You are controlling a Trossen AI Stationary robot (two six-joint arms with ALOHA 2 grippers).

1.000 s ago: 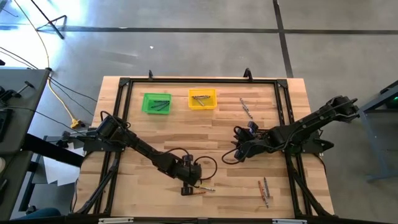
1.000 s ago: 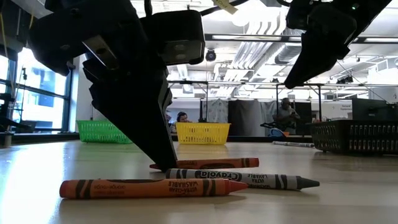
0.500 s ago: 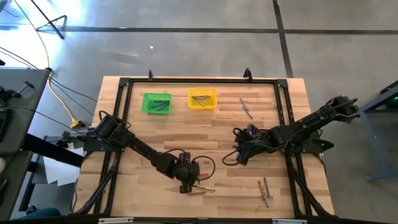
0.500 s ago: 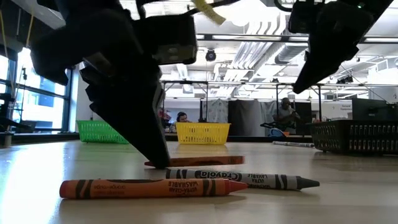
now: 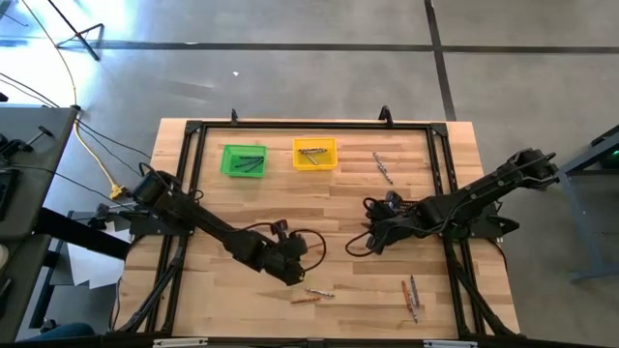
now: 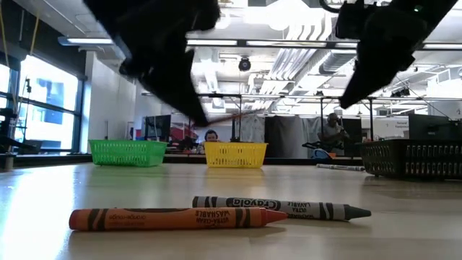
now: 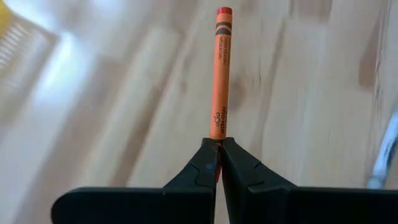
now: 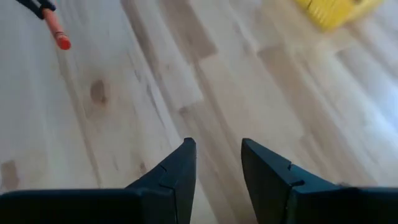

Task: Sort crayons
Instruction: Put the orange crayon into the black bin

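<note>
Now that it has lifted off the table, the left gripper (image 7: pixel 219 163) is carrying an orange crayon (image 7: pixel 219 74), clamped, toward the bins; 2 crayons (image 6: pixel 216 213) are lying below, while the right gripper (image 8: pixel 217 168) is hovering mid-table, fingers apart.

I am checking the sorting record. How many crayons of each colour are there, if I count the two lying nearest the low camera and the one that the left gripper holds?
Orange: 2 (lying orange crayon; held orange crayon in the left gripper)
Grey: 1 (grey crayon)
Total: 3
</note>
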